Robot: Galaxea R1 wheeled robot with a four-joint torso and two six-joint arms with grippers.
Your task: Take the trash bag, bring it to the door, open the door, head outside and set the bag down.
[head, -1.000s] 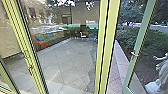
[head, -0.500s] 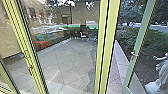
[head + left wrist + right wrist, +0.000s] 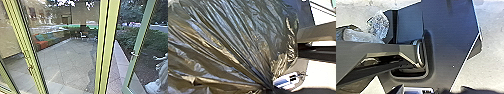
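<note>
Your left claw [image 3: 268, 87] is clenching the shiny dark plastic trash bag [image 3: 230, 42] by its gathered neck, probably containing its load; a green-framed glass door [image 3: 140, 37] is standing at one o'clock. Right claw: cannot tell.

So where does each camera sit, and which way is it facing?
Head: high on the robot, facing forward and down past yellow-green frames to paving.
Left wrist: on the left arm, close on the gathered trash bag; some dark robot body.
Right wrist: on the right arm, facing the robot's dark plate, jointed bar.
Shared: both wrist views include dark robot body.
</note>
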